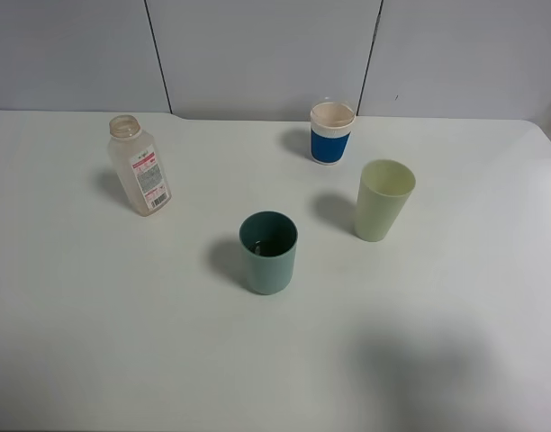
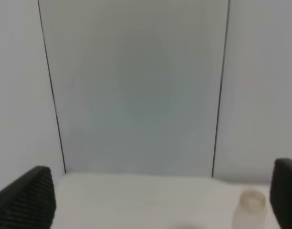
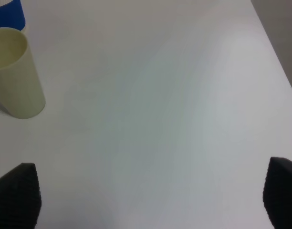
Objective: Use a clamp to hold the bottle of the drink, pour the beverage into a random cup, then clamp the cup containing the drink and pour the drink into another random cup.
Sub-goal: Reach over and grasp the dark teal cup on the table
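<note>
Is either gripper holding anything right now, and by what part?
Nothing is held. The left gripper and right gripper are both open and empty; the bottle stands free on the table.

We record one right gripper (image 3: 148, 198): two dark, ribbed fingertips (image 3: 17, 198) spread wide apart, with bare tabletop showing between them.

We record one white table (image 3: 160, 109), smooth and faintly glossy. Its right edge runs along the far right, with a darker grey surface (image 3: 286, 28) beyond it.

We count two cups, both far and to the left of the gripper.

- The pale yellow-green cup (image 3: 15, 71) stands upright on the table, mouth up, its inner wall in shadow.
- The blue-banded cup (image 3: 7, 13) stands just beyond it, farther off. We see only part of its blue band and a white strip above; the frame cuts off the rest.
</note>
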Robot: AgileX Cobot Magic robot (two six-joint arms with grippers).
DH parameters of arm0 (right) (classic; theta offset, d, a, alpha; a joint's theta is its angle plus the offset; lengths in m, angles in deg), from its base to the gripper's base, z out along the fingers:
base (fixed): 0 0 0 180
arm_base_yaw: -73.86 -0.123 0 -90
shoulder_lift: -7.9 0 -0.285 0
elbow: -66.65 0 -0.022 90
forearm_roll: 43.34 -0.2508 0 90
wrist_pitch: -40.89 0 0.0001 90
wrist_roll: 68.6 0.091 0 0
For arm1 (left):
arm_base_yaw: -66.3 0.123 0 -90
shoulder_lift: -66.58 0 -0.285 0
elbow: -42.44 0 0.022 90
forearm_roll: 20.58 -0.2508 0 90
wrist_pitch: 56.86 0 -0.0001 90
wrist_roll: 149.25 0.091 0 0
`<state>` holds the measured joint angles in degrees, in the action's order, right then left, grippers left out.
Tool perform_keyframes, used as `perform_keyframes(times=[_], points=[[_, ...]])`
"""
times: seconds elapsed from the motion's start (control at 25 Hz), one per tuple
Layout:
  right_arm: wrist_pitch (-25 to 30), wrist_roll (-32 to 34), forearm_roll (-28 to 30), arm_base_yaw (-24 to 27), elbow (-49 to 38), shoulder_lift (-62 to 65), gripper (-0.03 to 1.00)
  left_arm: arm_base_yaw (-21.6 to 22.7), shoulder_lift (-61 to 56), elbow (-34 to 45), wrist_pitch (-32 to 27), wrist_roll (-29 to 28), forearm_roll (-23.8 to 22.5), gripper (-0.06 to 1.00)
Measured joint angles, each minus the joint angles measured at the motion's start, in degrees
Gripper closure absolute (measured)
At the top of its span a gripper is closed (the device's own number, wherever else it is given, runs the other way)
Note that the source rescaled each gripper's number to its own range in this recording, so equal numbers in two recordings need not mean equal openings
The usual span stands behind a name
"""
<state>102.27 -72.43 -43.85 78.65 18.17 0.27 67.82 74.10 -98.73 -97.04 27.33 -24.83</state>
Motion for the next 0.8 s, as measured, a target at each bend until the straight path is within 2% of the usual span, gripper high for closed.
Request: perform_keyframes(times=[0.28,0.44,0.8], points=[[0.00,0.00,0.00,0.00,0.00,0.00,0.21,0.14,-0.06,-0.62,-8.92,0.07,1.22,0.10],[0.00,0.00,0.00,0.00,0.00,0.00,0.21,1.83,-0.06,-0.62,-11.47,0.07,-1.20,0.10],[0.00,0.00,0.00,0.00,0.00,0.00,0.21,2.15,-0.06,5.28,-15.90,0.18,-0.43,0.10]])
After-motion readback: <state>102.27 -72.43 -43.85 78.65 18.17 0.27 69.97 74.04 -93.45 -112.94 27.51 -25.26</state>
